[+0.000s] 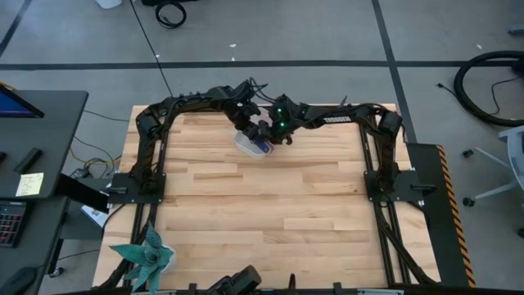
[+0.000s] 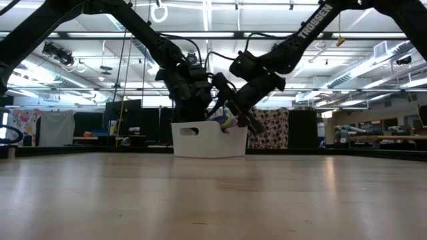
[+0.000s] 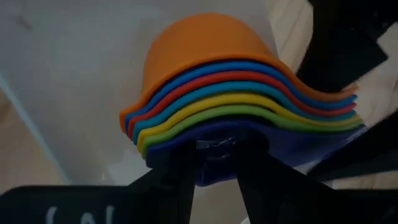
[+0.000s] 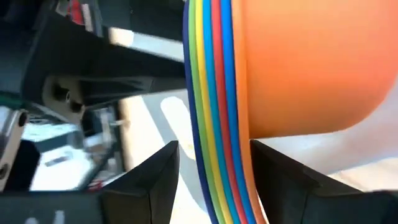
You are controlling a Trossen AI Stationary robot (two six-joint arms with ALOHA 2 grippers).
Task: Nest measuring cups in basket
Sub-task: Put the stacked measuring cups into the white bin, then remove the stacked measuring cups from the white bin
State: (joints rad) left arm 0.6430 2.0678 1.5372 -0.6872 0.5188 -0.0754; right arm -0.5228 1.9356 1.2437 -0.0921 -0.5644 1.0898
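The measuring cups are nested in one stack, the orange cup outermost and the dark blue one innermost. The stack sits tilted at the white basket at the far middle of the table, and its coloured rims show above the basket's wall. My left gripper comes down on the stack from above and is shut on its dark blue side. My right gripper is open, with one finger on each side of the stacked rims. What the stack rests on is hidden. My left gripper pinches the dark blue cup's edge between its two fingers, on the open side of the stack, coming from above. The orange bowl points away from the fingers. My right gripper's finger stands right by the orange cup's wall; I cannot tell whether it touches.
The basket stands near the table's far edge, between the two arms' bases. A teal plant-like thing sits at the near left corner. The wooden table top stretches from the basket to the near edge.
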